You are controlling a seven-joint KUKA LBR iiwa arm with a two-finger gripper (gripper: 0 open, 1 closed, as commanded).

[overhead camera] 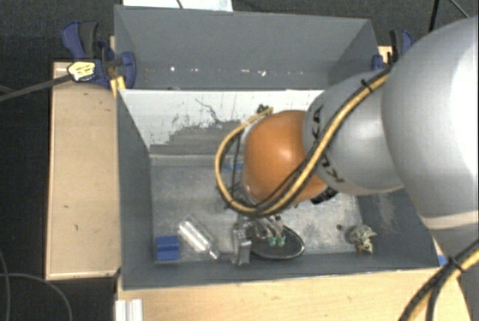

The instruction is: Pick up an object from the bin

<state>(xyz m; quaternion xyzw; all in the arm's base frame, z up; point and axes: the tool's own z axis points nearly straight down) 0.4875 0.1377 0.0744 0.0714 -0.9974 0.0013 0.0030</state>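
Our gripper (248,242) is down low by the bin's (138,185) front wall, touching or just over a dark flat oval thing (288,247) with green bits. We think that is the thing to pick. We cannot tell if the gripper is spread or pressed together. A clear plastic piece (196,236) lies just beside it, then a blue block (166,247). A small lumpy thing (363,237) sits well apart. The wall is close, so straight up looks safest.
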